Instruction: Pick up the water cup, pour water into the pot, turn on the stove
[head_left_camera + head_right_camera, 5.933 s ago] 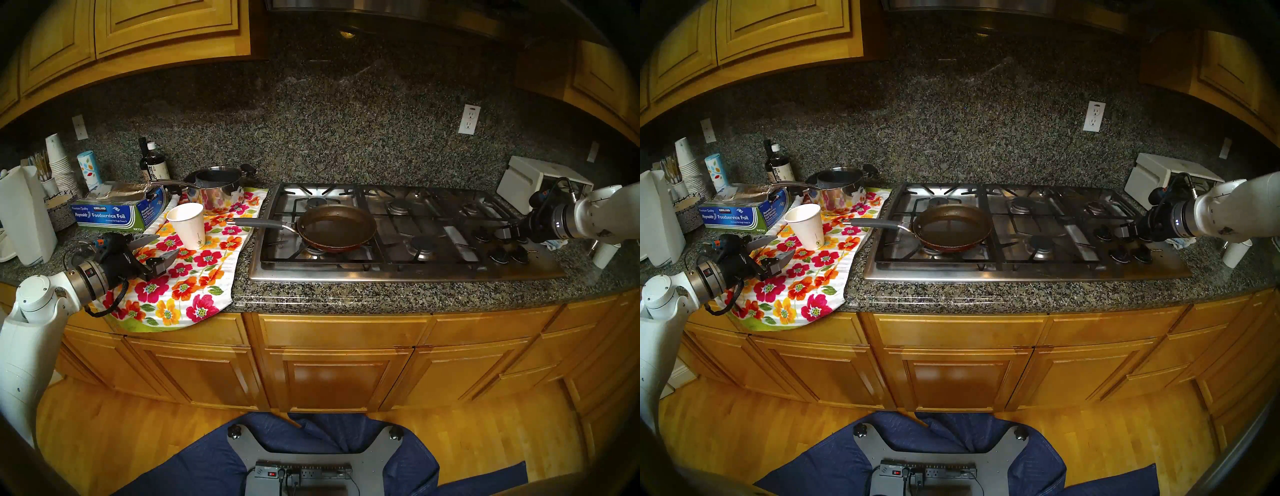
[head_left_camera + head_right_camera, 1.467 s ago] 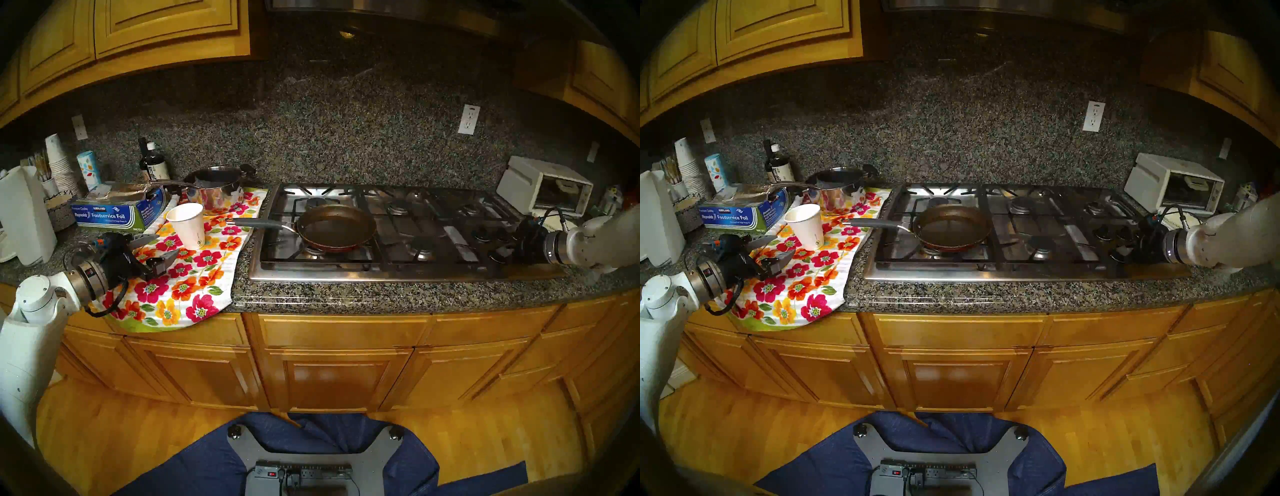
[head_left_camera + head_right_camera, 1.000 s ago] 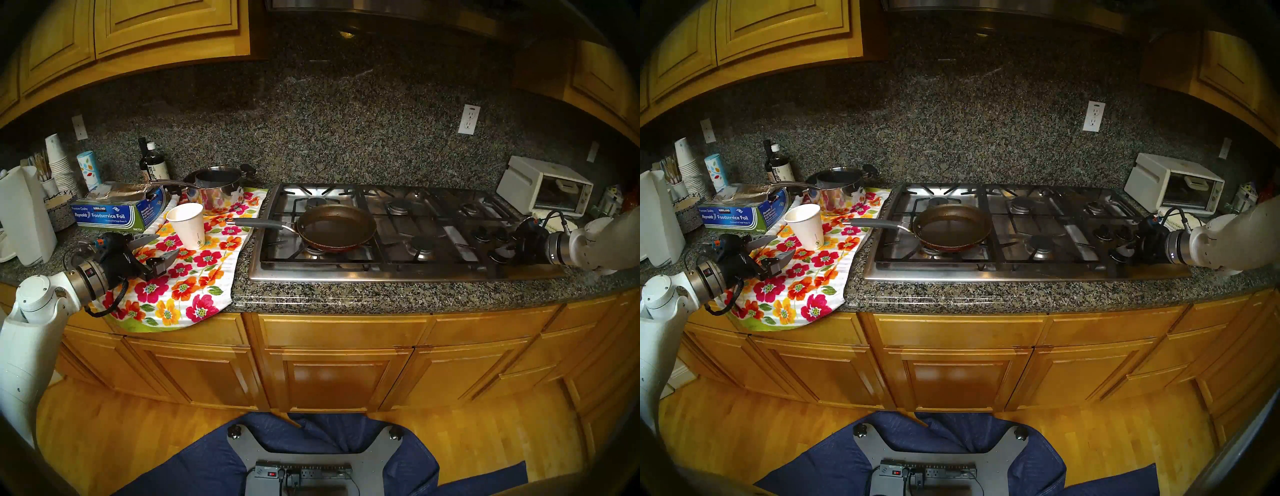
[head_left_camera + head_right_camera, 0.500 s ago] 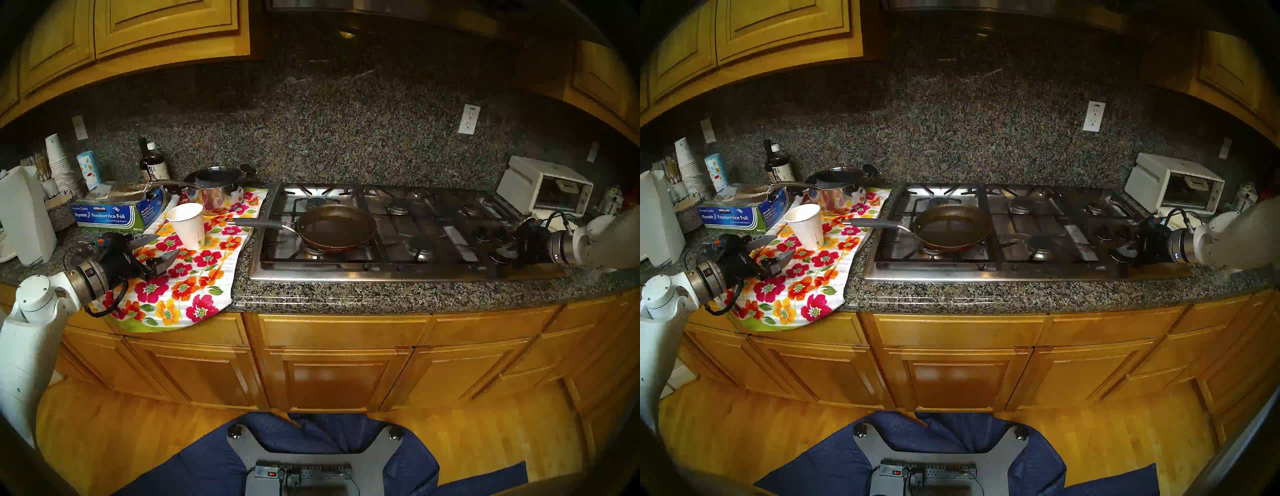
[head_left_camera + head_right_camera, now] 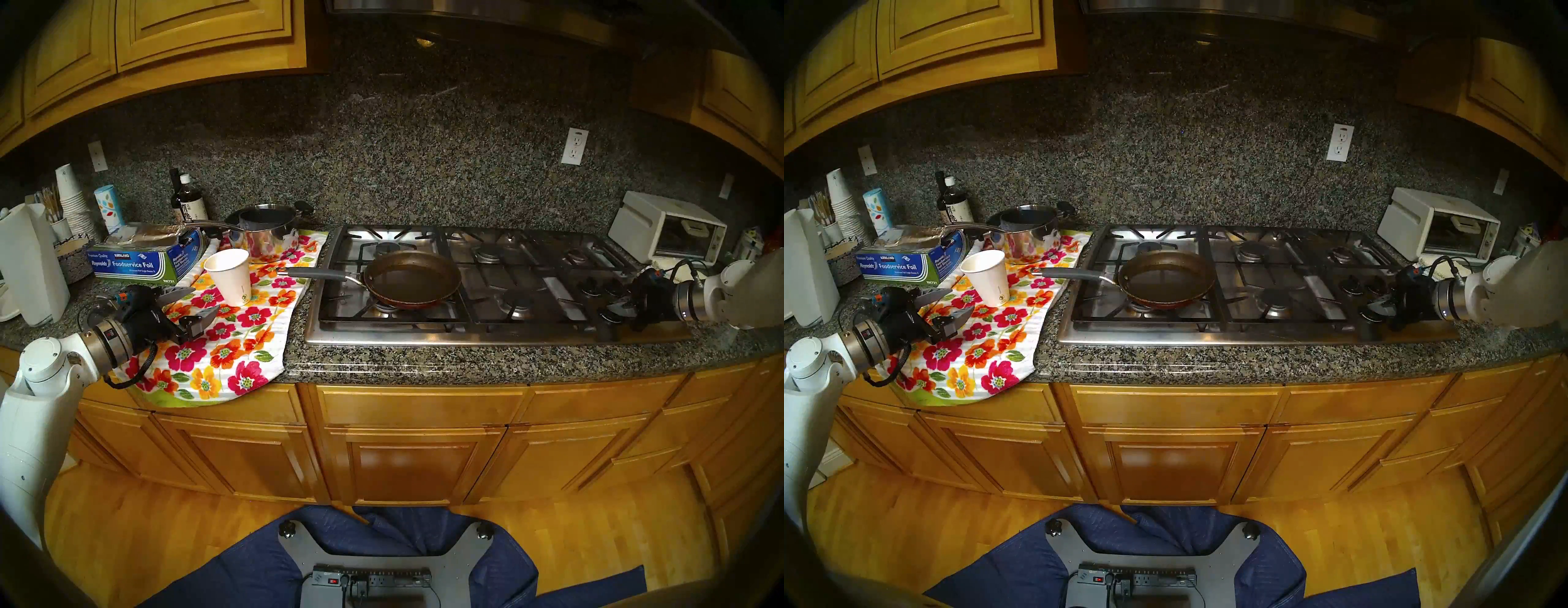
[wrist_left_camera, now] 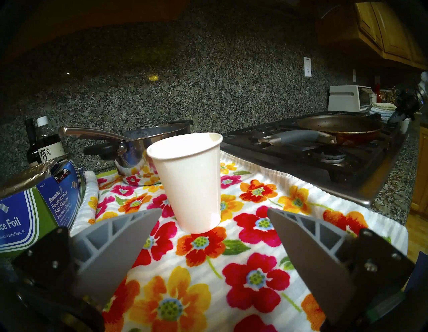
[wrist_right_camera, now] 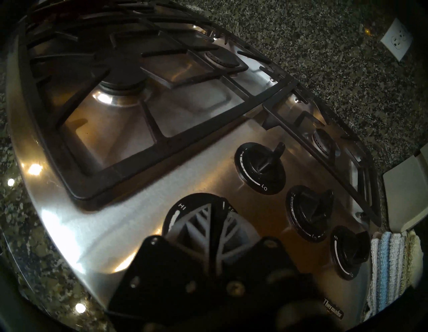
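Two tools were at work, one at each end of the kitchen counter (image 5: 488,361). Nearest me on the left, my left tool (image 5: 193,305) hung low over the flowered towel (image 5: 237,339) with its fingers (image 6: 120,245) spread wide and holding nothing. Just beyond its tips the cup (image 6: 190,183) stood upright on the towel, apart from both fingers, its rim open to the top. On the right, my right tool (image 7: 216,215) had its fingers pressed together on the near front knob (image 7: 176,213) of the stove (image 5: 424,337), the knob's grip pinched between them; three more knobs (image 7: 259,167) sat just beside it toward the back. Farther in, the pan (image 5: 411,278) rested on the stove's front left burner, its inside dark, its grey handle (image 5: 316,274) reaching left over the towel's edge toward the cup. Behind the cup stood a steel saucepan (image 5: 265,229) on the towel, with a foil box (image 5: 140,259) to its left. At the far right, against the wall, sat a white toaster oven (image 5: 666,229).
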